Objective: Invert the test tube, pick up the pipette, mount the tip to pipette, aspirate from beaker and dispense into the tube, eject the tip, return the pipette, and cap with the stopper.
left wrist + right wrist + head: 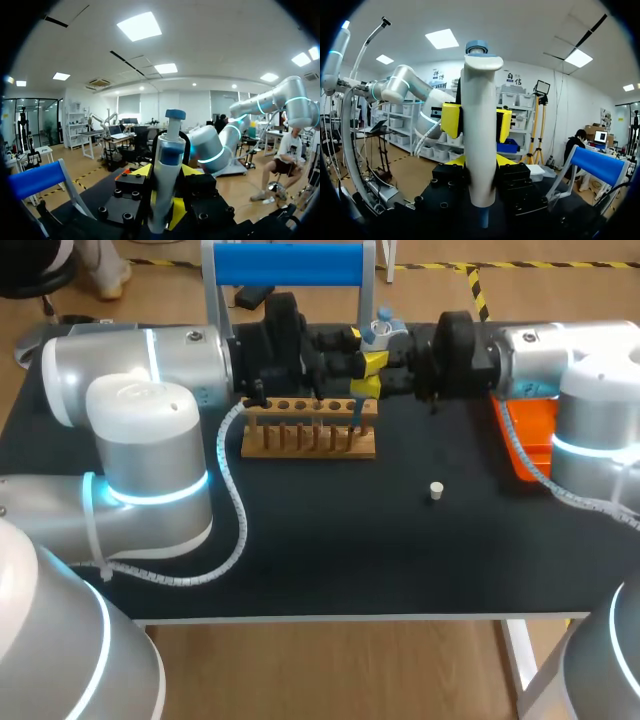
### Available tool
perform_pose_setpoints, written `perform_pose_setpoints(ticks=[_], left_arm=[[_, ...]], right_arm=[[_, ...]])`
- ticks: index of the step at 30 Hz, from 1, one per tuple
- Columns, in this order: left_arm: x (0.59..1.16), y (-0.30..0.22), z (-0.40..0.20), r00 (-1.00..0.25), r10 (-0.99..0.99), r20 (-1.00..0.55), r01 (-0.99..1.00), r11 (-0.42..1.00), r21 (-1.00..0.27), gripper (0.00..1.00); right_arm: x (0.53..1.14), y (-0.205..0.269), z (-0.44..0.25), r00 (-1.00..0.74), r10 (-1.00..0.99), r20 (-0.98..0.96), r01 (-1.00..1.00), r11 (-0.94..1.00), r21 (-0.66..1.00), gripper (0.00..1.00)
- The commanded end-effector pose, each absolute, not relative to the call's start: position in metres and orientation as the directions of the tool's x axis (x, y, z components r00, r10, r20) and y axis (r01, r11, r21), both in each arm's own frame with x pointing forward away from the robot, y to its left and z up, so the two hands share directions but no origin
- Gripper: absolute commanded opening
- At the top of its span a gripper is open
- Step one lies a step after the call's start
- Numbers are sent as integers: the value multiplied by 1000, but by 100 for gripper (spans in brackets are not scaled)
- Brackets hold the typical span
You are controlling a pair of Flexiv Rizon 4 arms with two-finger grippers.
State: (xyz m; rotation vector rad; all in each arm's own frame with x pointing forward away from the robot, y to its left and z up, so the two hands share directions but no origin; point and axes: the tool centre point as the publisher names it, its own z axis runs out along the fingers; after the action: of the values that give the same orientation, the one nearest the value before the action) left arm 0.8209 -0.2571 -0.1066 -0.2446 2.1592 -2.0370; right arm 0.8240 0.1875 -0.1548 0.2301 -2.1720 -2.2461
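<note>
The pipette (381, 332) stands upright over the right end of the wooden rack (310, 440), near the table's (330, 560) back edge. The right fingers (480, 161) are clenched on it. The left arm (150, 360) meets it from the other side; its fingers are closing on it too. In front lies open table, where the white stopper (436, 490) sits well apart from the rack. The right arm (590, 370) half hides an orange tray (525, 440) at the right edge. The pipette's lower end is hard to make out.

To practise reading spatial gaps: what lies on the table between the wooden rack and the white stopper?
Nothing: in the head view, only bare black table separates the wooden rack from the stopper.
</note>
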Motion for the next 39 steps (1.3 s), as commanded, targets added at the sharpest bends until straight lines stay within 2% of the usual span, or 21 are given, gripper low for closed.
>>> perform_pose_setpoints(ticks=[1, 4, 5, 6, 7, 18, 27, 39], left_arm=[[814, -260, -108, -973, -231, -6, -6, 51, -999, 0], [814, -260, -108, -973, -231, -6, -6, 51, -999, 0], [814, -260, -108, -973, -231, -6, -6, 51, -999, 0], [814, -260, -108, -973, -231, -6, -6, 51, -999, 0], [814, -260, -108, -973, -231, -6, -6, 51, -999, 0], [814, -260, -108, -973, -231, -6, -6, 51, -999, 0], [814, -260, -108, -973, -231, -6, -6, 51, -999, 0], [814, -260, -108, -973, -231, -6, -6, 51, -999, 0]], right_arm=[[830, 188, -154, -988, -109, -106, -103, -31, 994, 0], [829, 187, -153, -986, -105, -126, -125, -18, 992, 0], [829, 187, -153, -985, -100, -139, -138, -11, 990, 10], [828, 186, -152, -983, -100, -155, -155, -4, 988, 48], [827, 184, -151, -981, -112, -160, -160, -9, 987, 100], [829, 132, -146, -967, -203, -157, -152, -39, 988, 100], [873, 80, -156, -984, -102, -146, -151, 41, 988, 100], [963, 81, -164, -991, 34, -131, -121, 212, 970, 100]])
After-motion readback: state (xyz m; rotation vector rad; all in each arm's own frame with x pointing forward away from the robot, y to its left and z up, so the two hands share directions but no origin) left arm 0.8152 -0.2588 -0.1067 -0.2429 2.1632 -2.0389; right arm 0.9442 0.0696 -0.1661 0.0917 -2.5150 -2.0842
